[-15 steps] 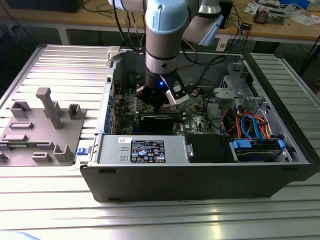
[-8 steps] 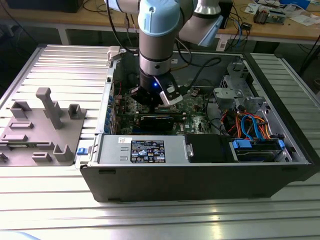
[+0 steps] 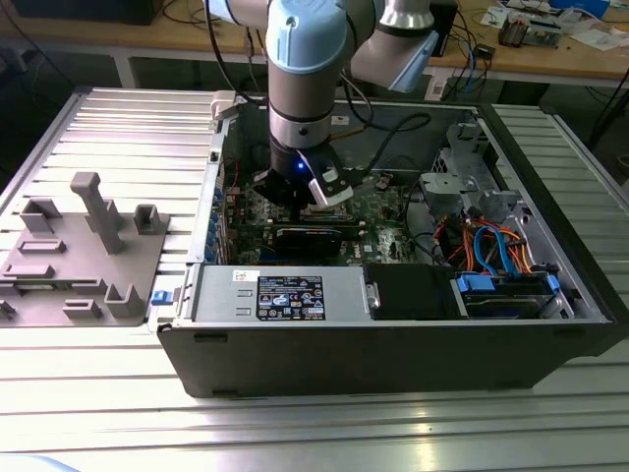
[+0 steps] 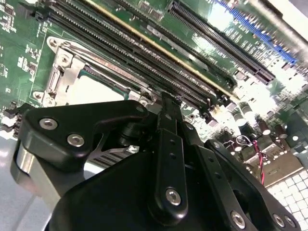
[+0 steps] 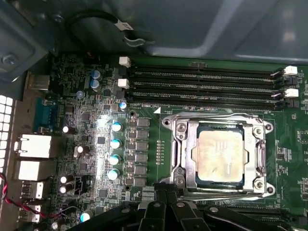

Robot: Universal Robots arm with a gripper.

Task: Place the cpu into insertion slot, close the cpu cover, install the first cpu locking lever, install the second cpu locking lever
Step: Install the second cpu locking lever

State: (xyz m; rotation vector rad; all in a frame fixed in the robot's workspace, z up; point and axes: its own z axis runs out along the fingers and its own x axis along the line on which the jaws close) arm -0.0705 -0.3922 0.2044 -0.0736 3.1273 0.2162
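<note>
The cpu [image 5: 220, 153] lies flat in the insertion slot [image 5: 182, 159] of the green motherboard, its silver top face showing. The cpu cover [image 5: 255, 156] is down over it, framing the chip through its square window. Thin wire locking levers run along two opposite sides of the socket, one beside the memory slots [image 5: 216, 114] and one on the gripper's side [image 5: 226, 194]. My gripper [image 5: 164, 188] is shut with nothing between its fingers, its tip at a corner of the socket by the end of that lever. In the second wrist view the gripper [image 4: 166, 103] stands just beside the cpu [image 4: 96, 89].
The arm reaches down into an open computer case [image 3: 393, 344]. Long memory slots [image 5: 207, 86] run beside the socket. A power supply [image 3: 280, 293] and a drive bay with coloured cables [image 3: 491, 251] line the case's near side. A grey fixture plate [image 3: 79, 251] lies at the exterior view's left.
</note>
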